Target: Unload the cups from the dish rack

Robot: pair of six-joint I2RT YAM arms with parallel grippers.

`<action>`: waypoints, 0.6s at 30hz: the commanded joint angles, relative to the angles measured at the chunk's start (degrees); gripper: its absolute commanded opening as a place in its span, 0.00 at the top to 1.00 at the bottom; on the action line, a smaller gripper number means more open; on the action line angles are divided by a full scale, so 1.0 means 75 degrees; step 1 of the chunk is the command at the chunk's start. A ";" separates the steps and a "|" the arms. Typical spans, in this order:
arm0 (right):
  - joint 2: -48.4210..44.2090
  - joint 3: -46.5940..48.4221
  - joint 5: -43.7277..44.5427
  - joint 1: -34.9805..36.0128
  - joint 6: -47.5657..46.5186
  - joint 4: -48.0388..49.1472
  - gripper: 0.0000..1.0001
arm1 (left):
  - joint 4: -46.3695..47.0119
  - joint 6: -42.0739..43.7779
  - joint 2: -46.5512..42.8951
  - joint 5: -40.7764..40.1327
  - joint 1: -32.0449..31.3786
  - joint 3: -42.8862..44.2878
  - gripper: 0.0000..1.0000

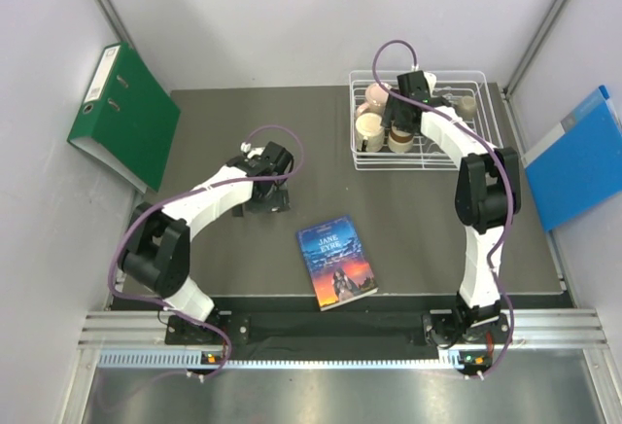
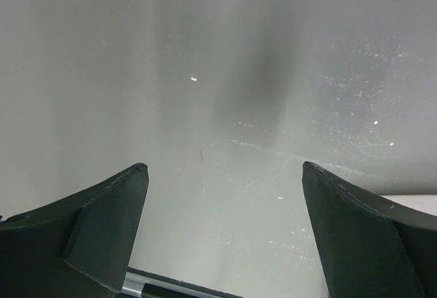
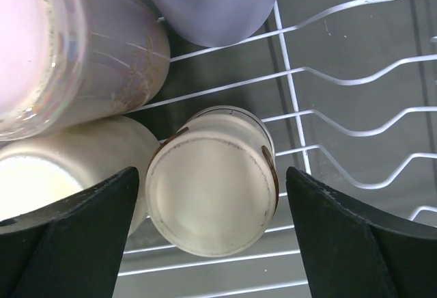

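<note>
Both wide open: left claw (image 2: 224,168), right claw (image 3: 212,175) straddling cream cup (image 3: 208,206)

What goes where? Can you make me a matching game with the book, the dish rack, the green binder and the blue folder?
Things:
1. book
2. dish rack
3. green binder
4. blue folder

Places:
A. leaning, far left
B. far end, holding cups
C. lying flat in the middle
D. far right

Pairs: 1-C, 2-B, 3-A, 4-D
</note>
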 commanded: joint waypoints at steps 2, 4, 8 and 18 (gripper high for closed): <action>-0.0002 0.0164 0.0268 0.0068 -0.0060 0.0133 0.17 | -0.0117 0.0045 0.0121 -0.0116 -0.0029 0.0367 0.01; -0.0084 0.0058 0.0268 0.0068 -0.0060 0.0168 0.22 | -0.0094 0.0034 0.0191 -0.0093 -0.0029 0.0378 0.01; -0.0154 -0.0059 0.0268 0.0068 -0.0072 0.0227 0.37 | -0.0058 0.0022 0.0262 -0.0023 -0.0029 0.0390 0.01; -0.0704 -0.0293 0.0490 0.0126 -0.0154 0.0157 1.00 | -0.0012 -0.0060 0.0239 0.0036 -0.0029 0.0402 0.01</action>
